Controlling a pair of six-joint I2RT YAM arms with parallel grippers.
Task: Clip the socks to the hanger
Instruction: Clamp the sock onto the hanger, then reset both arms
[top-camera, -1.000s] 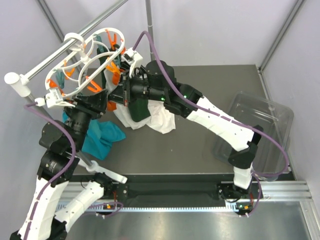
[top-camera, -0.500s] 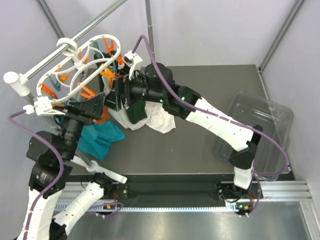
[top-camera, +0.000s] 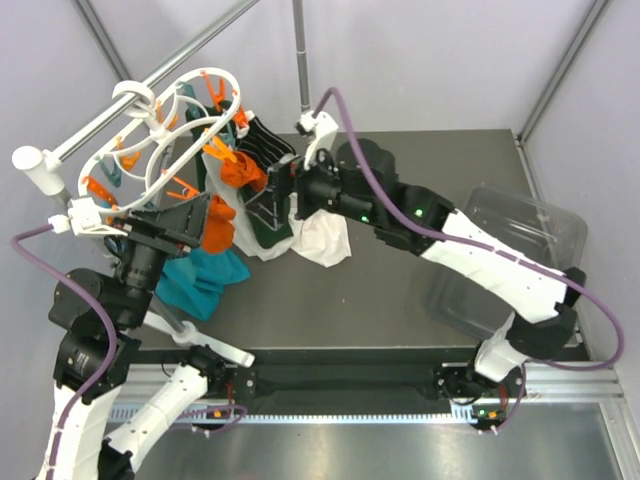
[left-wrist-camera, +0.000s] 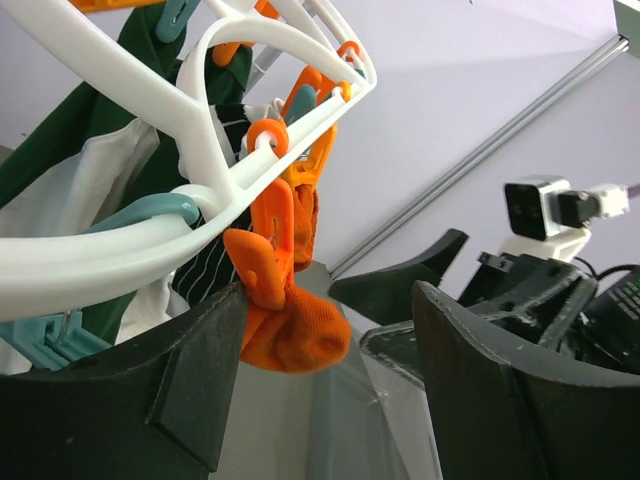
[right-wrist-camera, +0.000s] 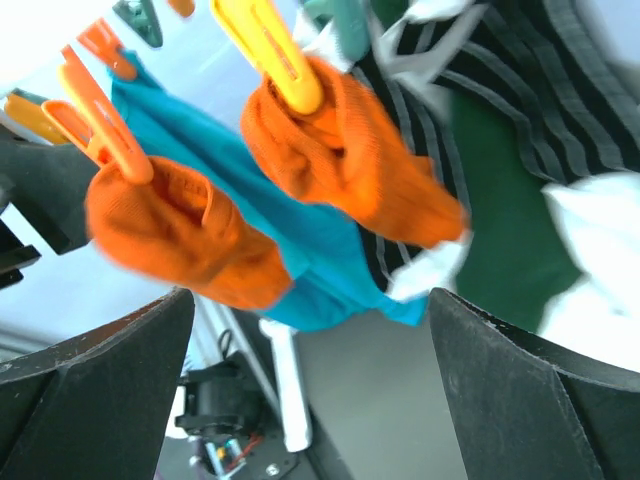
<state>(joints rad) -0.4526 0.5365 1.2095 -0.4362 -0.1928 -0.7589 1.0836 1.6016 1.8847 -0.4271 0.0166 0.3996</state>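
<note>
The white ring hanger (top-camera: 160, 135) hangs from the rail with orange clips (left-wrist-camera: 268, 228) dangling. Two orange socks (top-camera: 240, 170) (top-camera: 218, 227) hang pinched in clips, and a dark striped sock (top-camera: 266, 148) hangs beside them. My left gripper (top-camera: 205, 212) is open just under the ring. In its wrist view one clipped orange sock (left-wrist-camera: 300, 335) hangs against the left finger (left-wrist-camera: 200, 370), and the left gripper (left-wrist-camera: 330, 385) holds nothing. My right gripper (top-camera: 283, 190) is open to the right of the socks. Its wrist view shows the right gripper (right-wrist-camera: 315, 400) empty below both orange socks (right-wrist-camera: 180, 235) (right-wrist-camera: 350, 165).
A grey metal rail (top-camera: 100, 120) and an upright pole (top-camera: 298, 50) carry the hanger. White and dark green cloths (top-camera: 320, 240) hang from the hanger, with a teal cloth (top-camera: 200, 280) to their left. A clear plastic bin (top-camera: 510, 265) stands at the right.
Both grippers have opened. My right gripper has drawn back to the right, away from the hanger, and an orange sock now hangs from a clip on its own. The hanger has swung slightly.
</note>
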